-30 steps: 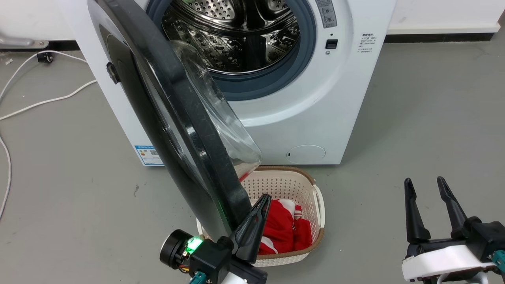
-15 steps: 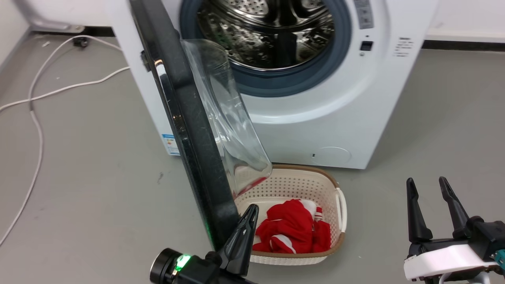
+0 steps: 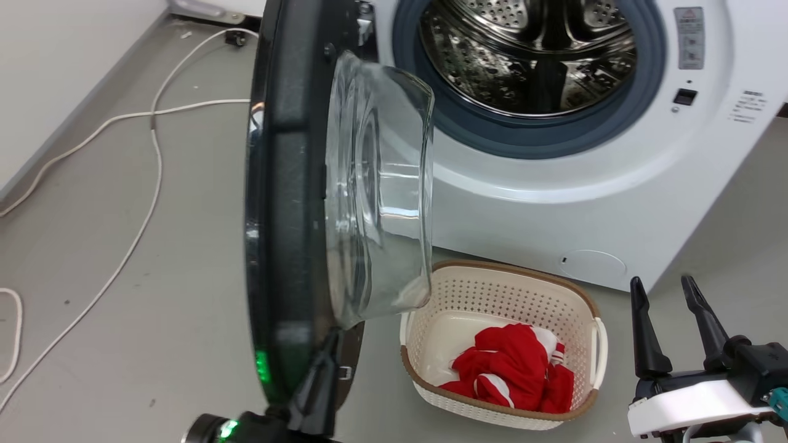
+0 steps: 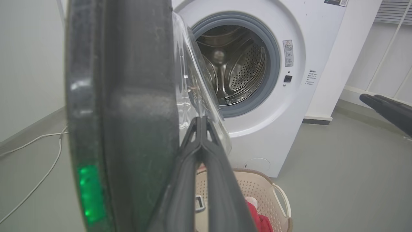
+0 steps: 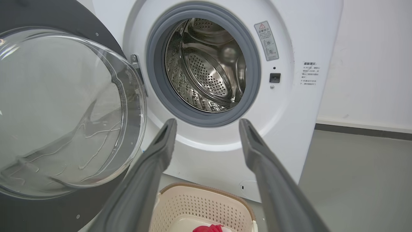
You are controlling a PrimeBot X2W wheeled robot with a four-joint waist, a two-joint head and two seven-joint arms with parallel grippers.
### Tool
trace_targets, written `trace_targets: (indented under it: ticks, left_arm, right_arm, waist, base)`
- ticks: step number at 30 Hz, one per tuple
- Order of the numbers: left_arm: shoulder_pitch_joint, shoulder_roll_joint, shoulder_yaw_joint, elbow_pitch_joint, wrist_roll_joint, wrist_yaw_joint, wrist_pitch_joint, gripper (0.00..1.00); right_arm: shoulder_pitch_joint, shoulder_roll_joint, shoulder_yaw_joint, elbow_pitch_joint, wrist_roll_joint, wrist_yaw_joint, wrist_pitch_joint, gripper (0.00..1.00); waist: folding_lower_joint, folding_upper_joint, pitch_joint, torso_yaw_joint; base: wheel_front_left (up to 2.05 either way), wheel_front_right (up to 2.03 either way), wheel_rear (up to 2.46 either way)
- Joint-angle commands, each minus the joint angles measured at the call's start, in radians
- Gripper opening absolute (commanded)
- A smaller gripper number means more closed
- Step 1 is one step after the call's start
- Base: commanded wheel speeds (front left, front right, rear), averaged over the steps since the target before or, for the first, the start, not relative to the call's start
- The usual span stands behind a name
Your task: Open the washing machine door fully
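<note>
Washing machine door (image 3: 283,203), one: round, glossy black rim, clear bulging glass bowl (image 3: 378,197) at centre, one metal hinge (image 5: 137,72). It stands open on the left side of the washing machine (image 3: 554,209), about square to that machine's front and edge-on to my head view. A green glint sits low on the rim.

Washing machine, one: white box with a perforated steel drum (image 3: 529,55), one grey rubber gasket (image 3: 523,132) and one round flap (image 3: 594,264) low on the front.

My left gripper (image 4: 201,120), one: two long dark fingers closed tip to tip with nothing between them. It is just beside the door's inner side, at the edge farthest from the machine; I cannot tell whether it touches.

My right gripper (image 3: 660,283), one: fingers spread, empty, before the machine's right corner and well apart from the door.

Basket (image 3: 486,295), one: cream perforated plastic, brown rim, on the floor directly in front of the machine, just beside the bowl's lower edge. It holds one red-and-white garment (image 3: 511,369).

White cables (image 3: 148,154), at least two strands: they lie on the grey floor (image 3: 123,295) left of the machine, between the door's outer face and a pale wall (image 3: 61,74).
</note>
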Motion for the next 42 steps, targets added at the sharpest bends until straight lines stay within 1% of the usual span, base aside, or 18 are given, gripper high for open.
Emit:
trace_targets:
  ticks: [1,3,6,11,15,23,29,33,37,40,41,42]
  left_arm:
    - [-0.001,0.012,0.025,0.008,-0.010,0.010,-0.004,0.00]
    - [-0.007,0.018,0.039,0.013,-0.015,0.013,-0.007,0.00]
    - [-0.029,0.036,0.094,0.033,-0.035,0.023,-0.014,0.00]
    - [-0.075,0.056,0.208,0.083,-0.078,0.043,-0.028,0.00]
    - [-0.108,0.084,0.303,0.126,-0.111,0.045,-0.033,0.00]
    - [-0.213,0.129,0.448,0.233,-0.154,-0.005,-0.033,0.00]
    - [-0.293,0.154,0.546,0.334,-0.150,-0.036,-0.033,0.00]
    - [-0.345,0.174,0.598,0.401,-0.144,-0.069,-0.033,0.00]
    - [-0.375,0.163,0.636,0.443,-0.126,-0.095,-0.033,0.00]
    - [-0.362,0.144,0.664,0.435,-0.106,-0.101,-0.033,0.00]
    - [-0.350,0.135,0.672,0.426,-0.097,-0.102,-0.033,0.00]
    - [-0.308,0.098,0.691,0.379,-0.072,-0.104,-0.033,0.00]
  right_arm:
    - [-0.007,0.001,-0.001,-0.005,-0.005,-0.001,0.003,1.00]
    - [-0.006,0.001,0.000,-0.004,-0.005,-0.001,0.005,1.00]
    - [-0.006,0.001,0.002,-0.007,-0.006,-0.001,0.006,1.00]
    - [-0.014,0.001,0.011,-0.011,-0.008,-0.001,0.013,1.00]
    - [-0.018,0.001,0.013,-0.015,-0.011,-0.001,0.018,1.00]
    - [-0.030,0.001,0.000,-0.032,-0.021,-0.001,0.030,1.00]
    - [-0.045,0.001,0.001,-0.040,-0.024,-0.001,0.033,1.00]
    - [-0.046,0.001,0.000,-0.040,-0.029,-0.001,0.034,1.00]
    - [-0.055,0.001,0.003,-0.036,-0.029,-0.001,0.036,1.00]
    - [-0.053,0.001,0.003,-0.029,-0.025,-0.001,0.034,1.00]
    - [-0.052,0.001,0.004,-0.027,-0.022,-0.001,0.033,1.00]
    - [-0.047,0.001,0.004,-0.019,-0.015,-0.001,0.026,1.00]
  waist:
    - [0.0000,0.0000,-0.002,0.017]
    - [0.0000,0.0000,-0.002,0.020]
    - [0.0000,0.0000,0.001,0.025]
    - [0.0000,0.0000,0.009,0.016]
    - [0.0000,0.0000,0.019,0.002]
    - [0.0000,0.0000,0.053,-0.015]
    - [0.0000,0.0000,0.073,-0.027]
    - [0.0000,0.0000,0.081,-0.032]
    - [0.0000,0.0000,0.082,-0.038]
    - [0.0000,0.0000,0.073,-0.047]
    - [0.0000,0.0000,0.070,-0.050]
    - [0.0000,0.0000,0.057,-0.061]
  base:
    - [0.00,0.00,0.00]
    - [0.00,0.00,0.00]
    - [0.00,0.00,0.00]
    - [0.00,0.00,0.00]
    - [0.00,0.00,0.00]
    - [0.00,0.00,0.00]
    - [0.00,0.00,0.00]
    - [0.00,0.00,0.00]
    - [0.00,0.00,0.00]
    - [0.00,0.00,0.00]
    - [0.00,0.00,0.00]
    - [0.00,0.00,0.00]
